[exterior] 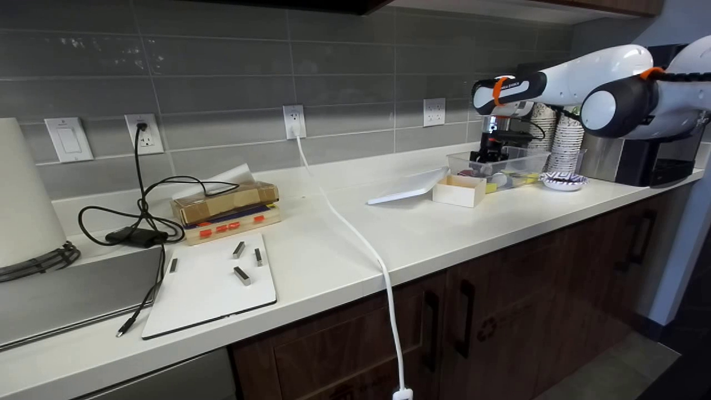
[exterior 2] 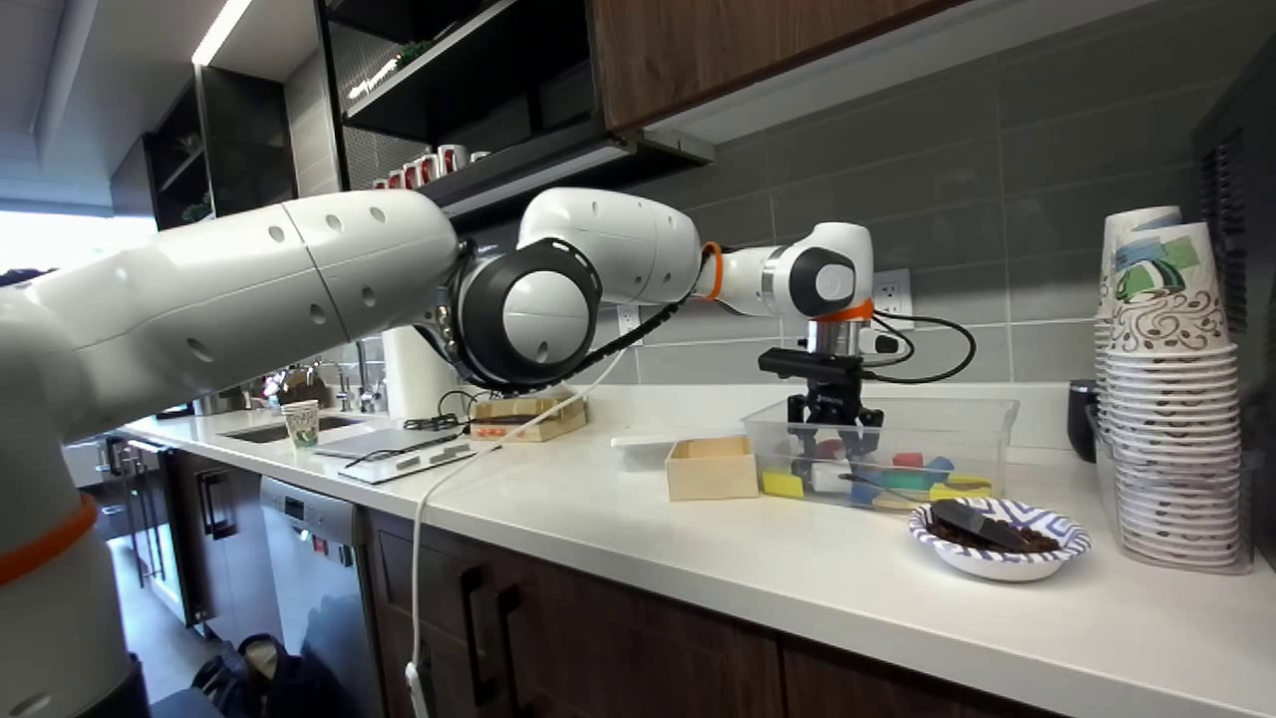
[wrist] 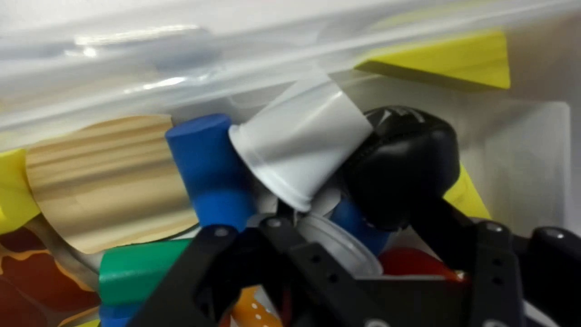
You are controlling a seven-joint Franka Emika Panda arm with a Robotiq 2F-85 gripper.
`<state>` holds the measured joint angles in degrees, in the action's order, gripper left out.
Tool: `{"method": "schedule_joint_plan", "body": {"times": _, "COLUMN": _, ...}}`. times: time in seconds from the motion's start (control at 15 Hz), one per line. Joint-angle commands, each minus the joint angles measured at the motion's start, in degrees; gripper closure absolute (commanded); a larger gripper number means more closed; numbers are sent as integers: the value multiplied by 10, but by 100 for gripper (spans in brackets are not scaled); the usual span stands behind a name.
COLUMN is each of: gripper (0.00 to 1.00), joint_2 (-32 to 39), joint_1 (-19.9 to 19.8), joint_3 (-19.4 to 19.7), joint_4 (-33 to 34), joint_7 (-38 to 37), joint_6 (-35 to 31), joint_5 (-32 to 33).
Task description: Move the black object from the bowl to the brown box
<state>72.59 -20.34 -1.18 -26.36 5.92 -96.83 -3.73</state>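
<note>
Currently, the black two-fingered gripper (exterior 2: 831, 464) is hanging down inside the clear rectangular plastic bin (exterior 2: 957, 434), fingers standing spread. Only the wrist view is plainly showing the glossy, rounded black lump (wrist: 404, 168): it is lying in the bin, just beside a white plastic cup (wrist: 302, 136) tipped on its side. A dark fingertip (wrist: 448, 230) is overlapping the lump there; whether touching, unclear. In both exterior views the low, open-topped, light-tan box (exterior 2: 713, 479) is sitting just beside the bin. In an exterior view the shallow white paper bowl (exterior 2: 1007, 568), blue-zigzagged, is revealing dark brown bits (exterior 2: 1040, 541) and a black flat-bladed tool (exterior 2: 972, 522). In an exterior view four small metal bars (exterior: 242, 276) are lying clearly on a white board (exterior: 200, 300).
</note>
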Motion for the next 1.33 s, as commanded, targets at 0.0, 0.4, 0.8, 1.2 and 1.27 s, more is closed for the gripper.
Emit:
{"method": "schedule_joint_plan", "body": {"times": 0.0, "gripper": 64, "joint_2": 21, "joint_1": 0, "joint_3": 1, "joint_4": 34, "joint_7": 5, "joint_6": 21, "joint_5": -8}}
{"method": "schedule_joint_plan", "body": {"times": 0.4, "gripper": 95, "joint_2": 6, "joint_1": 0, "joint_3": -1, "joint_4": 24, "joint_7": 3, "joint_6": 30, "joint_5": -10}}
{"method": "schedule_joint_plan", "body": {"times": 0.8, "gripper": 96, "joint_2": -24, "joint_1": -3, "joint_3": -3, "joint_4": 22, "joint_7": -5, "joint_6": 75, "joint_5": -14}}
{"method": "schedule_joint_plan", "body": {"times": 1.2, "gripper": 96, "joint_2": -77, "joint_1": -5, "joint_3": 4, "joint_4": 18, "joint_7": -21, "joint_6": 87, "joint_5": -10}}
{"method": "schedule_joint_plan", "body": {"times": 1.27, "gripper": 96, "joint_2": -86, "joint_1": -4, "joint_3": 7, "joint_4": 15, "joint_7": -22, "joint_6": 81, "joint_5": -8}}
